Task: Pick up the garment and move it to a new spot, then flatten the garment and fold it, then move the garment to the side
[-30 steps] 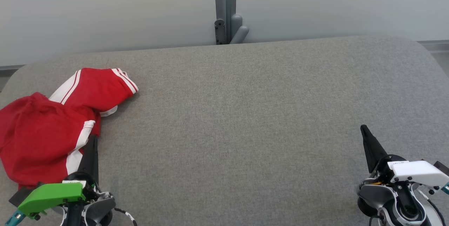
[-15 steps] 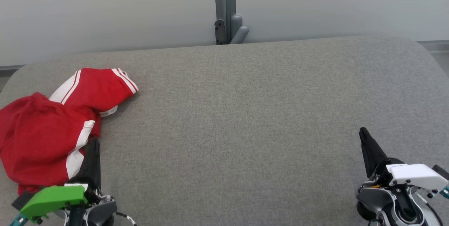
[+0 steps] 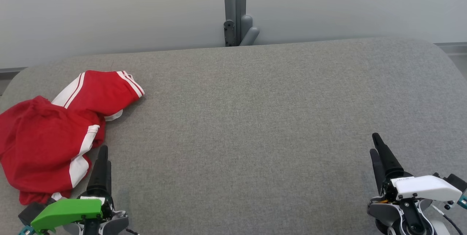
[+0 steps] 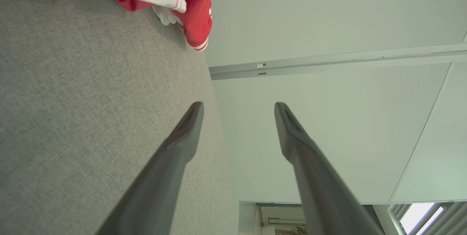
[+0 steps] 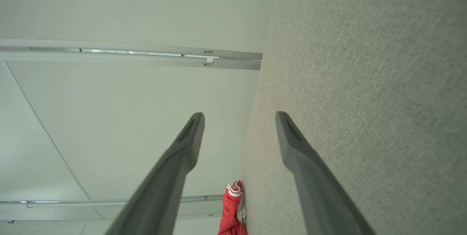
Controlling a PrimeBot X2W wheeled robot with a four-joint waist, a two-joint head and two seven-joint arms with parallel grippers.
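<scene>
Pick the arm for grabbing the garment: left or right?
Left. The left gripper sits open right beside the crumpled garment at the left end of the table; the right gripper, also open, is across the table at its right end.

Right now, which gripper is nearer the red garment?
The left gripper, with the green cover: its open jaws are just beside the garment. The white-covered right gripper is far across the table.
</scene>
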